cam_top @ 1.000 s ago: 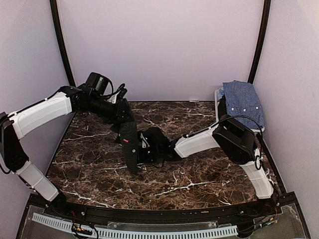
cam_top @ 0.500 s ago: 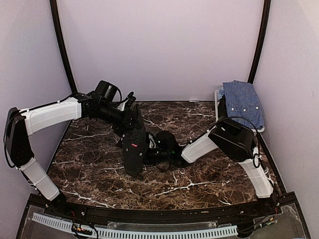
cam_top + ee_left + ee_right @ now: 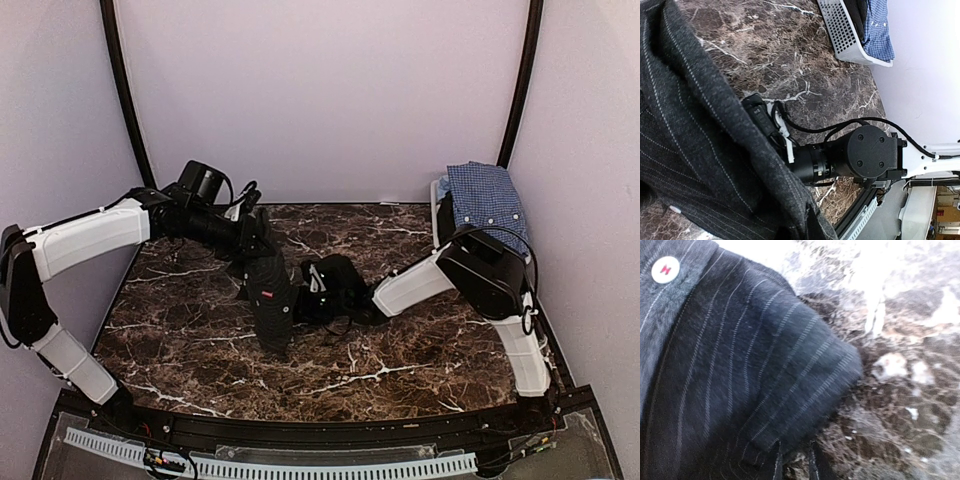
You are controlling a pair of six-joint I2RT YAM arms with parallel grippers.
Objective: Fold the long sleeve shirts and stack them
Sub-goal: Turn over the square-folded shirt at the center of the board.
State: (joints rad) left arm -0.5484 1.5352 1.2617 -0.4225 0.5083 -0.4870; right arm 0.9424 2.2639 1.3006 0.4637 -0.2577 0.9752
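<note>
The black pinstriped shirt (image 3: 272, 310) hangs bunched over the middle of the marble table from my left gripper (image 3: 258, 250), which is shut on its top. In the left wrist view the cloth (image 3: 690, 150) covers the fingers. My right gripper (image 3: 305, 290) reaches in from the right and touches the shirt's side. In the right wrist view its fingertips (image 3: 775, 466) stand a narrow gap apart at a hanging cloth edge (image 3: 790, 390); whether they pinch it is unclear. The blue-and-white check shirt (image 3: 487, 205) lies in the white basket (image 3: 440, 215) at the back right.
The right arm's black wrist (image 3: 870, 155) lies low across the table beside the hanging cloth. The slatted basket (image 3: 842, 35) stands against the right wall. A white slatted rail (image 3: 270, 466) runs along the near edge.
The left arm has carried the black shirt a little lower. The right gripper has shifted right, staying at the shirt's side.
</note>
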